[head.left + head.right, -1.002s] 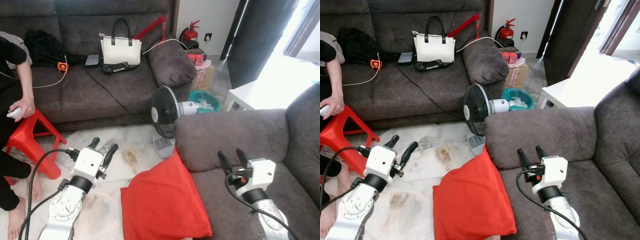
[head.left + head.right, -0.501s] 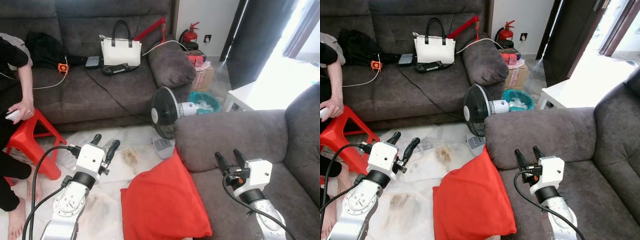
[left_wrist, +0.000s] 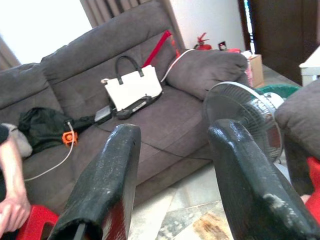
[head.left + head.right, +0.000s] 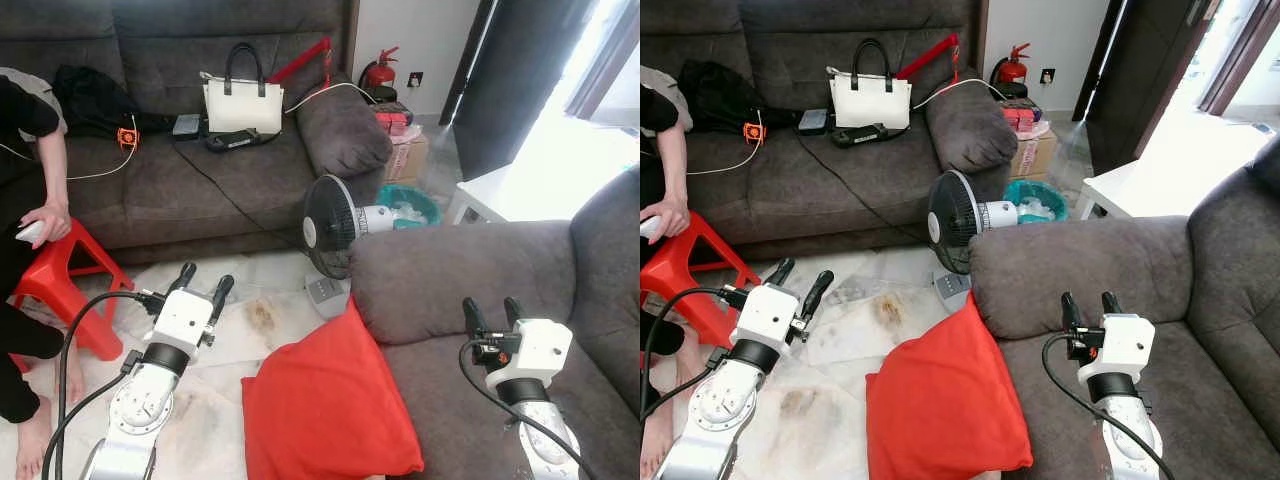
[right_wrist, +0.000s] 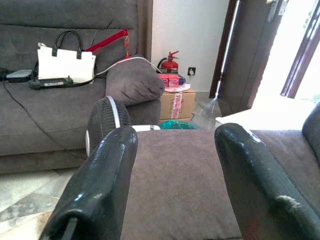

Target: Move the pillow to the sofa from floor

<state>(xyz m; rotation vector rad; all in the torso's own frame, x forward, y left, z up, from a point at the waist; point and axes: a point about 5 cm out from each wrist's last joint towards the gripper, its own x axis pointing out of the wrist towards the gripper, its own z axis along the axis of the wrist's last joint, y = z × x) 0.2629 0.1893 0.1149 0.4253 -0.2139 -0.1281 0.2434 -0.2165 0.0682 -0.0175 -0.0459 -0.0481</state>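
Red pillow (image 4: 325, 405) on the floor (image 4: 215, 400), leaning on the near sofa (image 4: 450, 270). Approach step, no grasp yet. Left gripper (image 4: 200, 280) and right gripper (image 4: 493, 309) both spread, empty. Next, I'd guess: lower both, pinch the pillow's edges.

Both head views look forward and down from above the floor, sharing the red pillow (image 4: 330, 405) at lower centre and the fan (image 4: 952, 222) mid-frame, while each wrist view looks low and level along its own fingers toward that fan.
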